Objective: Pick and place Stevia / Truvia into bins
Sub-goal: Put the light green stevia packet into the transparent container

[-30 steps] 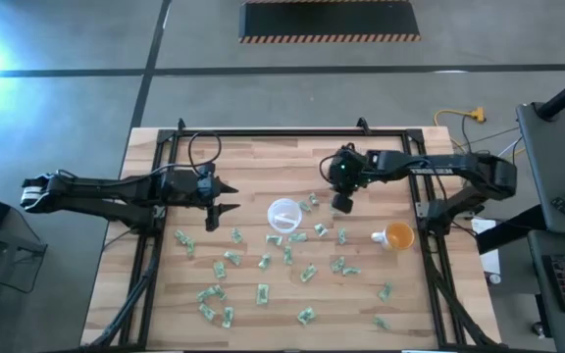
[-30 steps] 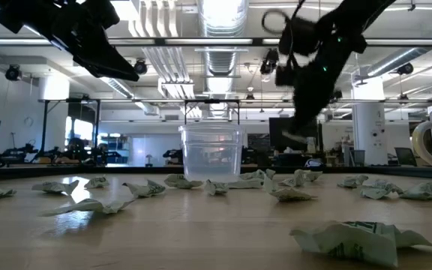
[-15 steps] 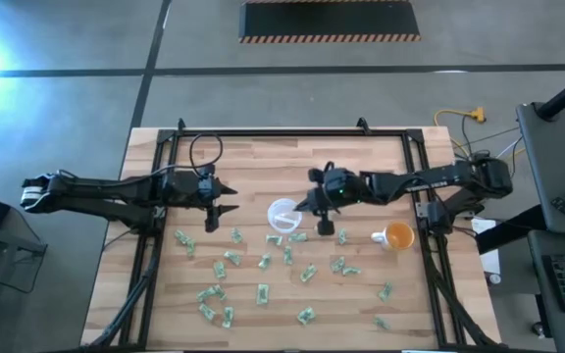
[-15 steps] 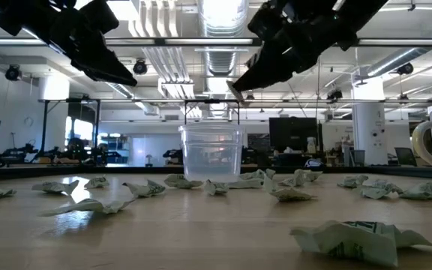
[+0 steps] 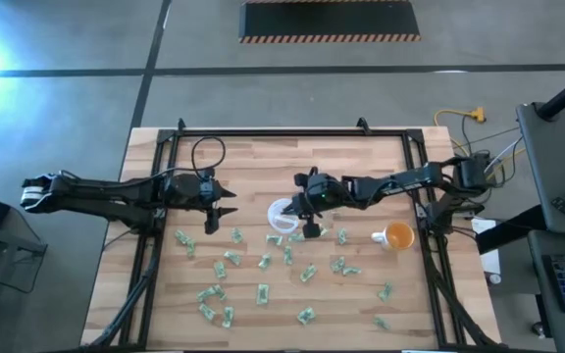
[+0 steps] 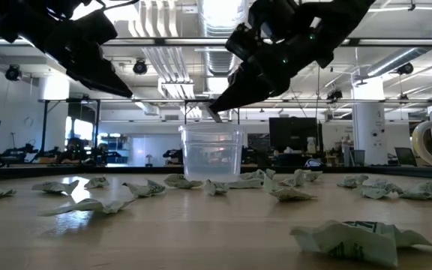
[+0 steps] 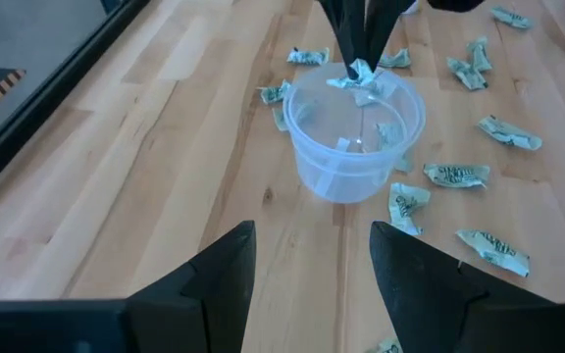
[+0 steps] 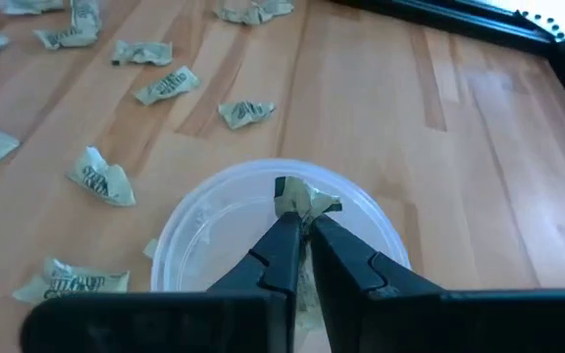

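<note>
Your right claw (image 8: 300,218) hangs directly over the mouth of the cup (image 8: 196,227), its fingers nearly together and pinching a crumpled packet (image 8: 302,199) at the very tips. The packet sits above the cup's opening, inside the line of the rim, not yet dropped. In the low view that claw (image 6: 217,114) points down at the cup (image 6: 211,154), its tips just above the rim.

Your left claw (image 5: 226,203) waits off to the side of the cup, on the far side from the right claw, fingers spread apart and holding nothing. From its own wrist view you look past its fingers (image 7: 226,265) at the cup (image 7: 356,157) and the pinched packet (image 7: 359,75) over it.

Loose packets (image 5: 263,293) lie scattered on the bench (image 5: 263,162), mostly on the near side of the cup and below the right claw. A few lie close to the cup's base. An orange cup (image 5: 398,236) stands well apart, out beyond the right claw toward that arm's base.
</note>
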You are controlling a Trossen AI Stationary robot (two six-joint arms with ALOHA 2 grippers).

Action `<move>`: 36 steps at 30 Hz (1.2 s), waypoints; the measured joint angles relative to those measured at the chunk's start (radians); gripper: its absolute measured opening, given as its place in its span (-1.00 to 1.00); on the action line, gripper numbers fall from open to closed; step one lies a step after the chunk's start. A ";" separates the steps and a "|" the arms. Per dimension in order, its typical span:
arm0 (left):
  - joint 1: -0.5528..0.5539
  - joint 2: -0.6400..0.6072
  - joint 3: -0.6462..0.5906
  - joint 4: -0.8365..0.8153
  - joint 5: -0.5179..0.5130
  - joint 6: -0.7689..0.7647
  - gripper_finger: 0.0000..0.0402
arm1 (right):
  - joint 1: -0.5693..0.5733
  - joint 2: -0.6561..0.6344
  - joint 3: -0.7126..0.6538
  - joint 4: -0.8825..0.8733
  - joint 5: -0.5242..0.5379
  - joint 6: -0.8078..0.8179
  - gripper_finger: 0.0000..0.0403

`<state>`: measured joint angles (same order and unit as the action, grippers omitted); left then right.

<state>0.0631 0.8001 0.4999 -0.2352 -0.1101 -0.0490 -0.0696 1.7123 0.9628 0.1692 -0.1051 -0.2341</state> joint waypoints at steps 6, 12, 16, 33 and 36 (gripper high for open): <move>0.000 0.032 -0.018 -0.003 0.031 -0.001 -0.08 | 0.000 -0.011 0.017 -0.010 0.000 -0.002 -0.59; 0.000 0.117 -0.018 -0.019 0.111 -0.024 -0.08 | 0.000 -0.044 0.017 -0.077 0.000 -0.006 -0.37; -0.002 0.201 -0.017 -0.040 0.168 -0.024 -0.08 | 0.006 -0.085 0.017 -0.120 0.003 0.002 -0.31; -0.054 0.573 0.095 -0.116 0.168 0.036 -0.08 | 0.065 -0.184 -0.003 -0.224 0.000 0.022 -0.43; -0.059 0.595 0.100 -0.114 0.191 0.036 -0.08 | 0.065 -0.187 -0.008 -0.225 0.000 0.021 -0.45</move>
<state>0.0040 1.3949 0.6002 -0.3492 0.0805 -0.0128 -0.0044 1.5249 0.9547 -0.0556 -0.1047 -0.2127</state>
